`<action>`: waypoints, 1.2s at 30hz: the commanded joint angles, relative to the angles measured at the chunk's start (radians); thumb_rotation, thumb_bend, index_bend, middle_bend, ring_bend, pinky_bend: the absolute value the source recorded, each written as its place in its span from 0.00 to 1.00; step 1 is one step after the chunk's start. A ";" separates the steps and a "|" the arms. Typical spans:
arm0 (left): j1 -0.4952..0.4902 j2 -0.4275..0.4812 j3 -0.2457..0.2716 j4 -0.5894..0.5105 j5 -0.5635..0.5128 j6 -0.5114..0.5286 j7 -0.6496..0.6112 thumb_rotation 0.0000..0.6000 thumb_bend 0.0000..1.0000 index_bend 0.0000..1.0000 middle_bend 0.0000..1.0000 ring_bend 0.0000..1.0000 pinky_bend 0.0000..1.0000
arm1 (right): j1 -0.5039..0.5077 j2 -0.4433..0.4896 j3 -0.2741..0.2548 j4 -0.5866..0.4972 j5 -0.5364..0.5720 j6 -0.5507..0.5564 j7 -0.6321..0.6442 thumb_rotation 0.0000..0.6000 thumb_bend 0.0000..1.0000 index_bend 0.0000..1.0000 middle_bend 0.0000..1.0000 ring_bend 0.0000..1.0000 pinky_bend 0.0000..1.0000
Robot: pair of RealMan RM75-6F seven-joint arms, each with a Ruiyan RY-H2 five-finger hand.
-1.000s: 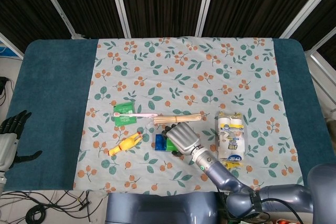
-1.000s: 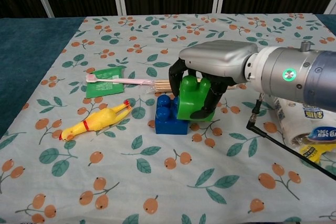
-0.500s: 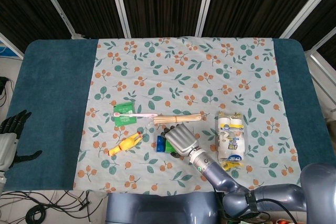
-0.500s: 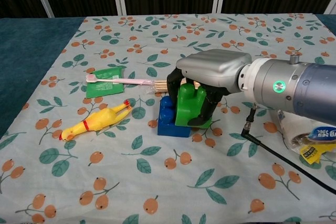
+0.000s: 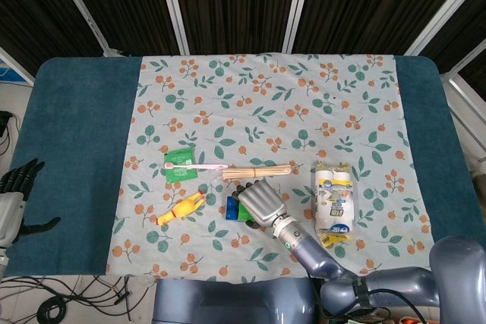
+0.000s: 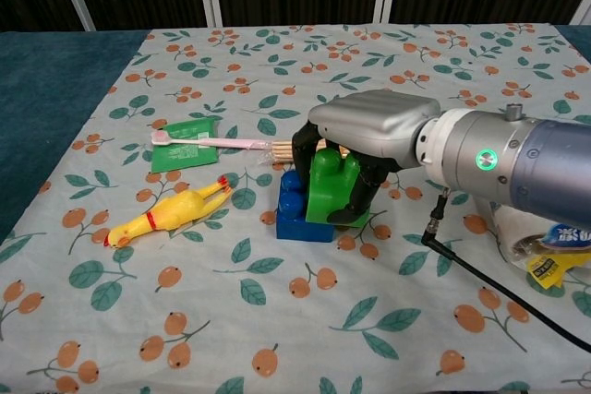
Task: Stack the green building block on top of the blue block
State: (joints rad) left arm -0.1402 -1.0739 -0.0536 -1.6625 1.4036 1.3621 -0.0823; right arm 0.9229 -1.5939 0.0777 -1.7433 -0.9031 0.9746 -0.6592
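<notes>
My right hand (image 6: 369, 136) grips the green block (image 6: 328, 189) from above, fingers wrapped round its sides. The green block stands on the right part of the blue block (image 6: 297, 214), which lies on the floral cloth near the middle front. In the head view the right hand (image 5: 260, 202) covers most of both; only a strip of the blue block (image 5: 230, 208) and a sliver of the green block (image 5: 241, 215) show. My left hand (image 5: 17, 195) rests off the table's left edge, fingers apart, holding nothing.
A yellow rubber chicken (image 6: 166, 212) lies left of the blocks. A pink toothbrush (image 6: 214, 142) rests on a green packet (image 6: 181, 148), with a bundle of wooden sticks (image 5: 256, 171) just behind the hand. A white tissue pack (image 5: 335, 199) sits at the right.
My right hand has lowered the green block, from held over the right part of the blue block to seated on it.
</notes>
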 commanded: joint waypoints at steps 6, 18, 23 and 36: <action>0.001 -0.003 -0.001 0.002 0.003 0.006 0.000 1.00 0.00 0.00 0.00 0.00 0.00 | -0.006 0.008 0.008 -0.030 -0.009 0.041 -0.019 1.00 0.15 0.06 0.04 0.06 0.27; 0.002 -0.005 0.001 0.003 0.008 0.008 0.007 1.00 0.00 0.00 0.00 0.00 0.00 | -0.041 0.049 0.011 -0.098 -0.069 0.142 -0.052 1.00 0.06 0.00 0.00 0.00 0.21; 0.003 -0.005 0.002 0.003 0.012 0.012 0.012 1.00 0.00 0.00 0.00 0.00 0.00 | -0.095 0.138 -0.022 -0.170 -0.139 0.201 -0.036 1.00 0.06 0.00 0.00 0.00 0.21; 0.007 -0.017 0.009 0.010 0.030 0.032 0.059 1.00 0.00 0.00 0.00 0.00 0.00 | -0.410 0.408 -0.209 -0.169 -0.382 0.452 0.232 1.00 0.06 0.00 0.00 0.00 0.19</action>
State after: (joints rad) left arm -0.1338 -1.0894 -0.0457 -1.6533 1.4321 1.3918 -0.0272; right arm 0.5811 -1.2220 -0.0851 -1.9443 -1.2256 1.3678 -0.4955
